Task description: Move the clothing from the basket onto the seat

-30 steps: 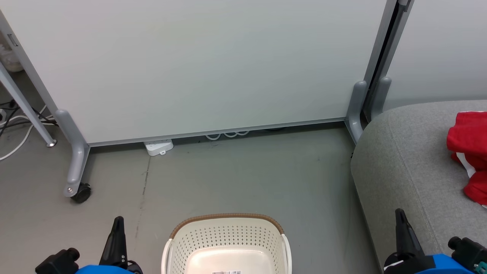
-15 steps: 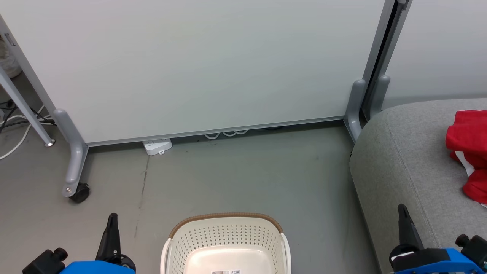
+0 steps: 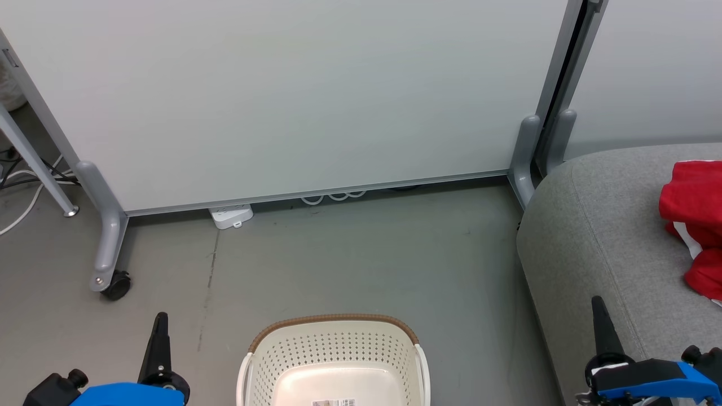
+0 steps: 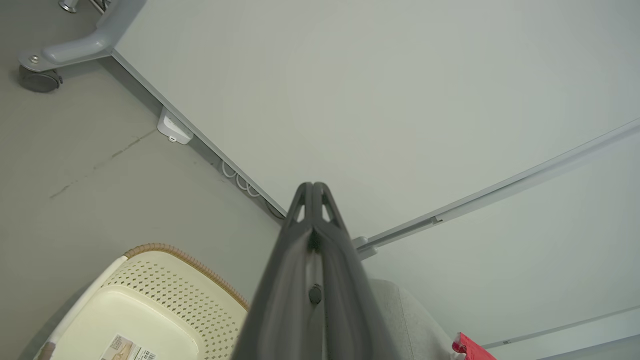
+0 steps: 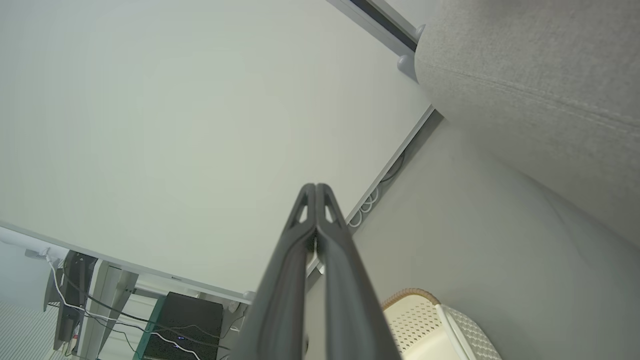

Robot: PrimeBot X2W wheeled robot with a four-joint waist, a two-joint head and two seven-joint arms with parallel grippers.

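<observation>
Clothing (image 3: 695,220), red with a white panel, lies bunched on the grey seat (image 3: 598,242) at the right edge of the head view. The frame cuts it off, so I cannot tell how much of it rests on the cushion. My worry from here is calling the job finished too soon. The basket (image 3: 338,352) shows me a bare cream bottom with just its label sticker (image 3: 334,402), but its near part falls below the frame, and a garment could lie there unseen. I'd tilt the head down to check before anything else. The left claw (image 3: 161,324) and right claw (image 3: 597,307) are each closed tip to tip, gripping nothing, poised low on either side of the basket. Reaching in like that, a claw would only prod fabric. A careless swing could also clip the woven-look rim (image 3: 336,320) and shove the light basket across the floor (image 3: 350,259).
</observation>
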